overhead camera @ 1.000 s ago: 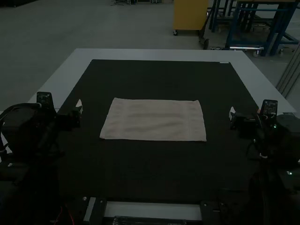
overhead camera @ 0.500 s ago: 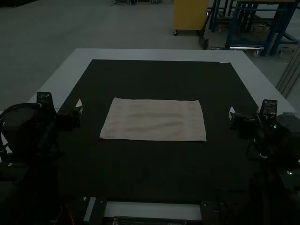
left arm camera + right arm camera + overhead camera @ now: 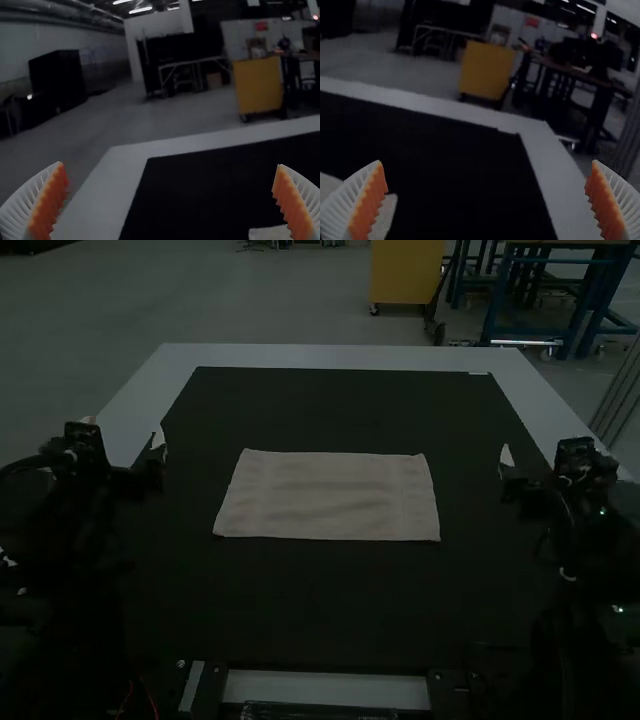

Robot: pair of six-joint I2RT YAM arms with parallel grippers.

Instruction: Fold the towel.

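Towel (image 3: 330, 496) flat on dark mat (image 3: 320, 600), worktop (image 3: 330, 357). Left tool (image 3: 123, 430), right tool (image 3: 553, 448): fingers spread wide, both apart from towel.

Both the left arm (image 3: 60, 550) and right arm (image 3: 600, 570) are black, with boxy dark housings. The left pincer (image 3: 122, 430) and right pincer (image 3: 552, 450) have white, ribbed, tapered fingers (image 3: 20, 210) faced with serrated orange pads (image 3: 49, 205). A black cable (image 3: 25, 463) curves left of the bench (image 3: 310, 357); thin red wiring (image 3: 152, 700) shows near the bench's near edge.
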